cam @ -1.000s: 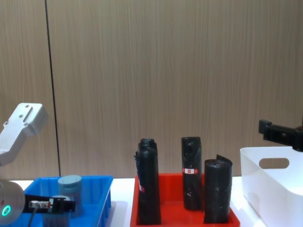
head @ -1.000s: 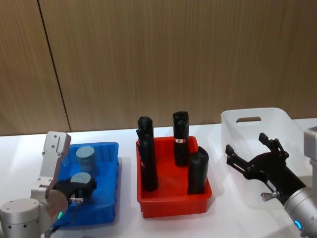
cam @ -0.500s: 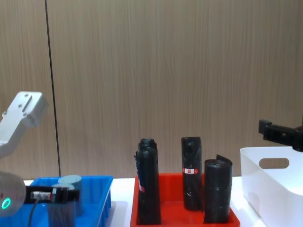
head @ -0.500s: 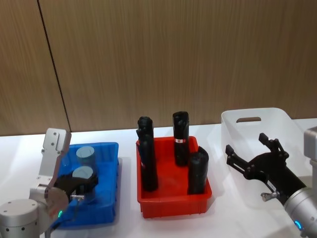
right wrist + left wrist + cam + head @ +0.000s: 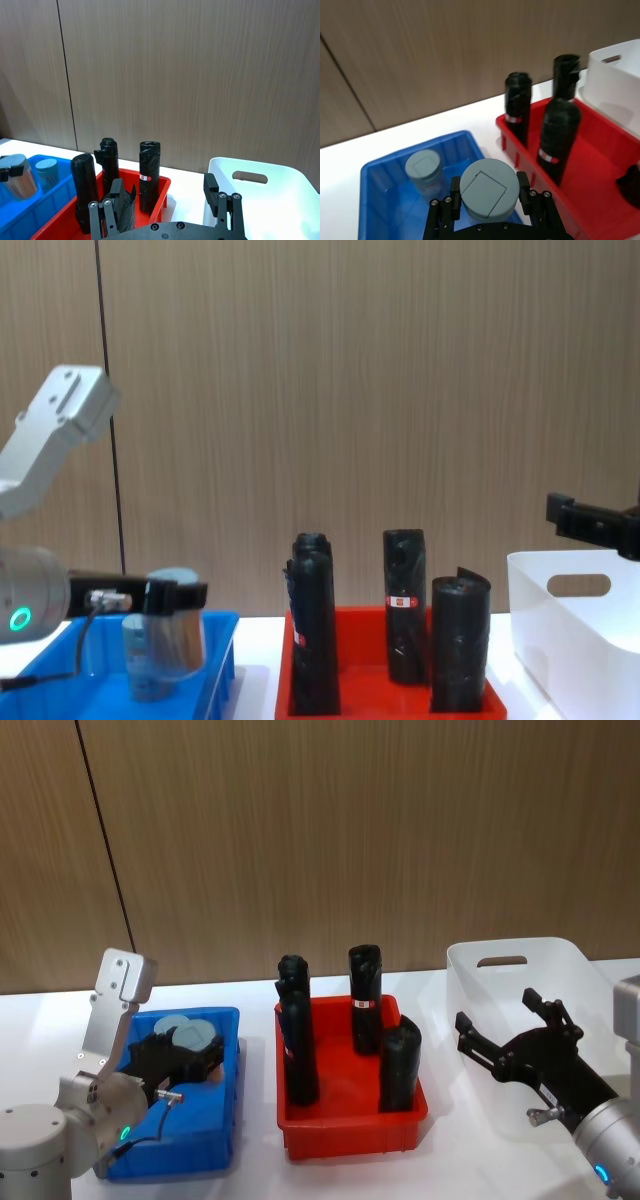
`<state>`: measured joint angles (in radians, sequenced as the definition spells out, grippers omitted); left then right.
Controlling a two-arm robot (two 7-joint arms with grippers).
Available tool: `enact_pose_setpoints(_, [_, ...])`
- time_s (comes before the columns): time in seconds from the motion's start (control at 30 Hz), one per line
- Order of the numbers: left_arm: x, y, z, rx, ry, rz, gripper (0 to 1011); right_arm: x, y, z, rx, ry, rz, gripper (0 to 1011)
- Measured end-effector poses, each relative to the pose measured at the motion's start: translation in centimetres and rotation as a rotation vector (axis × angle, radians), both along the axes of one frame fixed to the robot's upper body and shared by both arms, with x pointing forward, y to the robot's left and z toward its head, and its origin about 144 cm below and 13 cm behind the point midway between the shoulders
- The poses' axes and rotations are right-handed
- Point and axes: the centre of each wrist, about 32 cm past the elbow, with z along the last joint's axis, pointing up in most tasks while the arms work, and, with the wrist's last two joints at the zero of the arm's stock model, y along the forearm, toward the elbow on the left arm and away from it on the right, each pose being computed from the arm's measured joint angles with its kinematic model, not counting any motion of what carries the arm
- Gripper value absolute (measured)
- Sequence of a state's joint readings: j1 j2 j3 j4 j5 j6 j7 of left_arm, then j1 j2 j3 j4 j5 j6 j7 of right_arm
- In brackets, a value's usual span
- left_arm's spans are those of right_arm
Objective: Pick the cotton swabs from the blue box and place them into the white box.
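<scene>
Pale grey-blue lid up, one tub of cotton swabs (image 5: 178, 625) is pinched between the fingers of the left gripper (image 5: 488, 200) and held upright over the blue box (image 5: 232, 1120), which sits toward the left edge of the worktop (image 5: 340, 1180). A second tub (image 5: 423, 169) stands inside the box near its back wall. The right gripper (image 5: 497, 1012) hovers with its fingers spread, in front of the white box (image 5: 565, 958) toward the right edge.

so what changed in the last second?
The left gripper, shut on one cotton swab tub, lifted it and carried it toward the red tray, still above the blue box. The other tub stays in the blue box; the right gripper stays open by the white box; the black rolls are unmoved.
</scene>
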<state>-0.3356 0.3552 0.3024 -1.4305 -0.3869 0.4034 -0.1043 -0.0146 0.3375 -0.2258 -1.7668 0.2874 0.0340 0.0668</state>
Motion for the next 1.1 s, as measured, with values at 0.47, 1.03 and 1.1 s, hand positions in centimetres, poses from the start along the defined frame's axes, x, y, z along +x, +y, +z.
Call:
enact_pose_setpoints(0.47, [-0.1, 0.1, 2.4, -0.046, -0.080, -0.215, 670, 0.0, 0.0, 0.0, 0.000, 0.000, 0.000, 1002])
enact_pose_setpoints(1.03, [0.5, -0.2, 4.0, -0.107, -0.137, -0.482, 670, 0.0, 0.0, 0.0, 0.000, 0.000, 0.000, 1002])
enact_pose_setpoints(1.1, [0.7, -0.2, 4.1, -0.115, -0.140, -0.509, 670, 0.0, 0.0, 0.0, 0.000, 0.000, 0.000, 1002])
